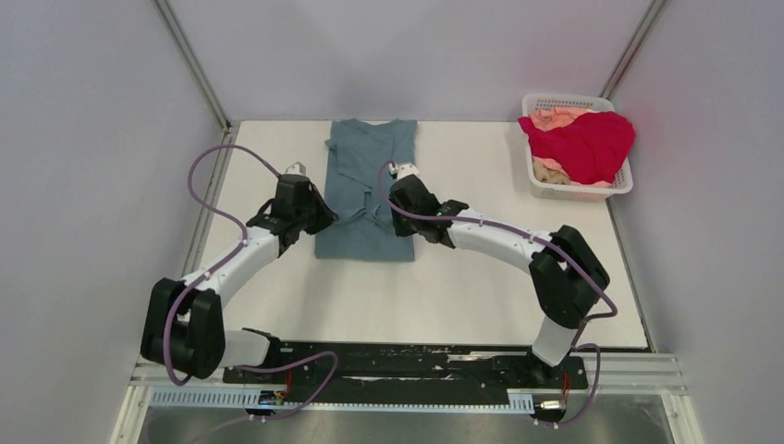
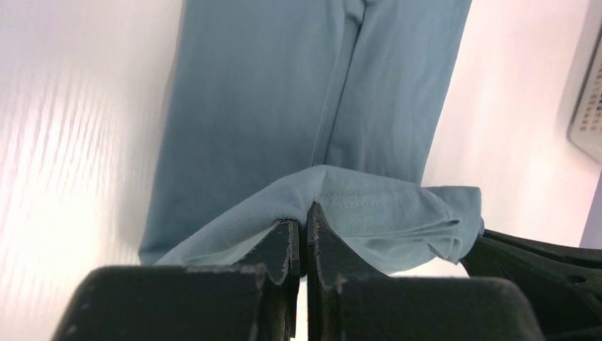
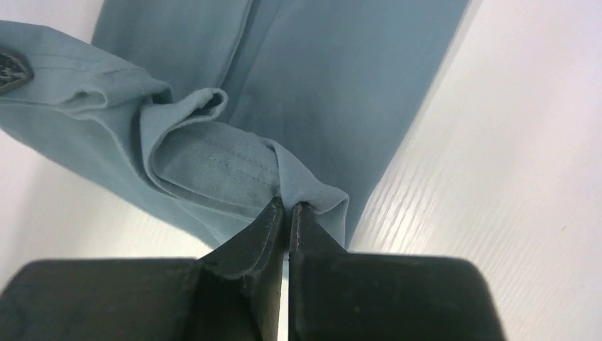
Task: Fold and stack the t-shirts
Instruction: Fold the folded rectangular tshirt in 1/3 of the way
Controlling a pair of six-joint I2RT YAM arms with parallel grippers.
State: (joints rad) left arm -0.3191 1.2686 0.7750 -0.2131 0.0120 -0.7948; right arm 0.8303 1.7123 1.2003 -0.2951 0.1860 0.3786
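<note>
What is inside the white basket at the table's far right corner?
A red t-shirt lies heaped on top in the basket, with a peach t-shirt showing behind and below it. The basket's floor and anything beneath the shirts are covered.

no readable text anywhere
the teal t-shirt (image 1: 359, 180) is plain, just hem stitching, and the white basket (image 1: 573, 192) has no label i can make out.

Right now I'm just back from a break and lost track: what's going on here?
The blue-grey t-shirt lies on the table with its sides folded in. The left gripper and right gripper are each shut on a fold of it. A red shirt and a peach shirt lie in the basket.
</note>
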